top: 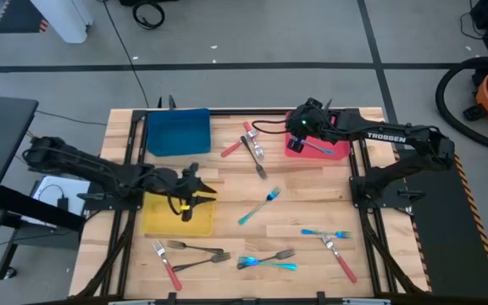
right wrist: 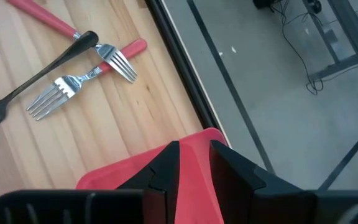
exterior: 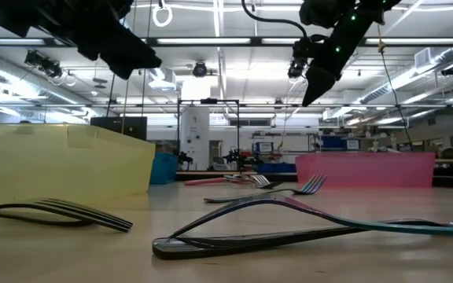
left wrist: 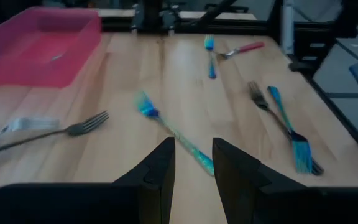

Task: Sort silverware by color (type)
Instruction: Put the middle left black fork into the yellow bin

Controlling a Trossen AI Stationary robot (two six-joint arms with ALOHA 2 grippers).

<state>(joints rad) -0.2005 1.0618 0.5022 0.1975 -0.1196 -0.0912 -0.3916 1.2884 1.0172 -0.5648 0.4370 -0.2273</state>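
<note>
Red flat tray (top: 339, 151) at the far right holds one teal fork (top: 314, 146); yellow tray (top: 166, 222) and blue tray (top: 176, 132) look bare. Most slim forks (top: 195, 250) lie loose on the wooden desk (top: 299, 182). Right gripper (top: 299, 127) hovers over red tray, left gripper (top: 200, 193) over yellow tray; both fingers slightly parted, holding nothing. Sorting barely started.

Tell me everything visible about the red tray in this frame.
The red tray is a shallow, flat-bottomed bin of translucent pinkish-red plastic with low upright walls. It sits flat on the wooden table at the far right corner, near the frame rail. A blue fork lies inside it, seen in the high view. The right gripper hovers over its left end, jaws slightly apart and holding nothing. Three forks lie on the table just left of it, none touching it.
</note>
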